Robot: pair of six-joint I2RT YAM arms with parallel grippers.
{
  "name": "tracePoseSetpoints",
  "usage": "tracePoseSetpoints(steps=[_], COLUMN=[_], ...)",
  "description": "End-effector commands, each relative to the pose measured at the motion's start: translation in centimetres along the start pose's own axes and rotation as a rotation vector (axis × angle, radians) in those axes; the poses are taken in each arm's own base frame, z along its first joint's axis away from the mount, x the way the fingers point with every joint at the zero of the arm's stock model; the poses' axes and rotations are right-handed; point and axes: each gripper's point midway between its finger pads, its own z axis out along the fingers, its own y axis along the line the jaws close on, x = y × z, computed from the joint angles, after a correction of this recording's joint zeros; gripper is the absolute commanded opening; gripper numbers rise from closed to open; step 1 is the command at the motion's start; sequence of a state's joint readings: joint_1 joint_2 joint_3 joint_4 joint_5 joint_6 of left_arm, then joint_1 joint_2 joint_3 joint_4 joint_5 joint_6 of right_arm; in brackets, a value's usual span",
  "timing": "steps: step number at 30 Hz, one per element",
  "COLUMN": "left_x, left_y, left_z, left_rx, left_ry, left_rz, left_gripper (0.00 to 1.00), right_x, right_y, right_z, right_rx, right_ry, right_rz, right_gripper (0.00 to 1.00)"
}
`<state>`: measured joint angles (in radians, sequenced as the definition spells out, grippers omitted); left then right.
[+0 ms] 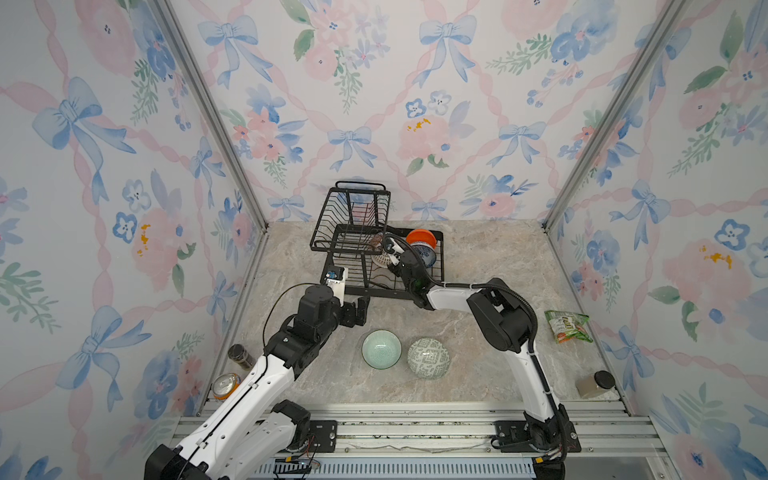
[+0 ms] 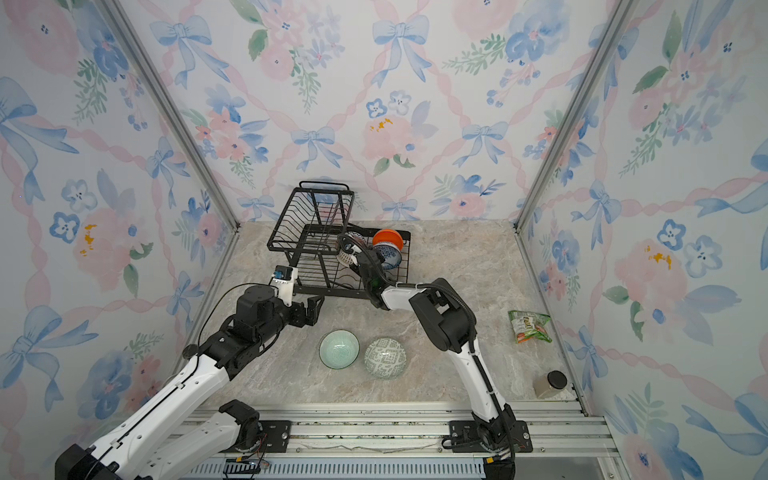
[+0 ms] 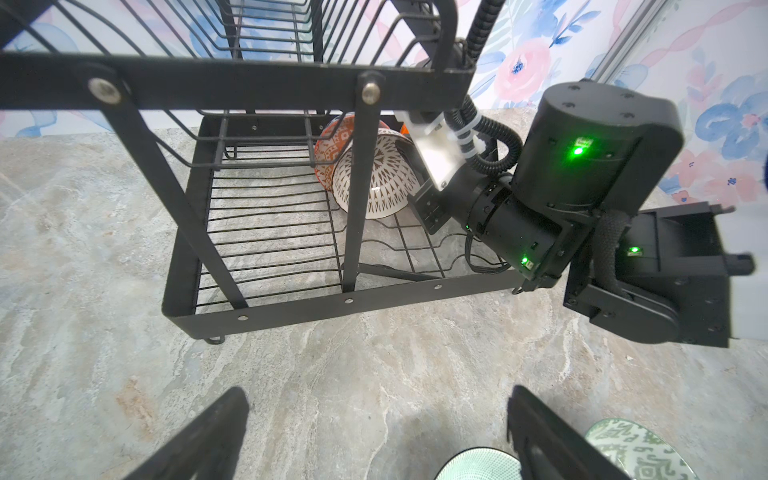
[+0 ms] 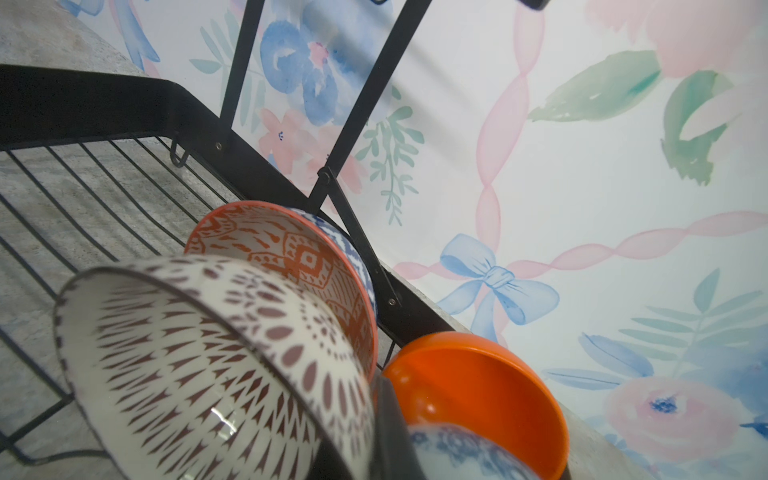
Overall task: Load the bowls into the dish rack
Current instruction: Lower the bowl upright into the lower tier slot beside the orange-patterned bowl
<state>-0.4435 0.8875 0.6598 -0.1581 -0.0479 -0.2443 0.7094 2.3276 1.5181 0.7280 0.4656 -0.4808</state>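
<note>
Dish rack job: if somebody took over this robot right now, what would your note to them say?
Left gripper: open, empty, in front of the dish rack.
Right gripper: shut on the rim of the brown-lattice bowl, inside the rack.
Done: red-orange patterned bowl, orange bowl and blue floral bowl in the rack.
To do: release the lattice bowl, then load the mint bowl and grey-green bowl, both on the table.
</note>
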Motion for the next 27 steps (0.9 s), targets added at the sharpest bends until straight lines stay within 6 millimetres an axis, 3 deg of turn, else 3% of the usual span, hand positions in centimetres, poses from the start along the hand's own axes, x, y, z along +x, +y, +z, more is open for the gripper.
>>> tracePoseSetpoints(steps=[1,12,27], left_x=[0.2,0.1,0.2], left_y=[0.0,-0.1,-0.1], left_z=[0.2,0.0,0.2], left_rx=[0.010,0.012,0.014], left_ry=[0.003,-0.002,0.005], left_rz=[-0.012,-0.013,-0.012], left_gripper=[0.98,0.98,0.98], right_x=[-0.6,0.5,1.0], right_y=[2.2,2.5,1.7], right_z=[-0.6,-0.5,-0.7], right_rx=[0.024,0.052,-0.065], right_ry=[-0.043,-0.040,0.025], right_rz=[-0.031,-0.075,-0.033], right_gripper=[0.00,0.00,0.00])
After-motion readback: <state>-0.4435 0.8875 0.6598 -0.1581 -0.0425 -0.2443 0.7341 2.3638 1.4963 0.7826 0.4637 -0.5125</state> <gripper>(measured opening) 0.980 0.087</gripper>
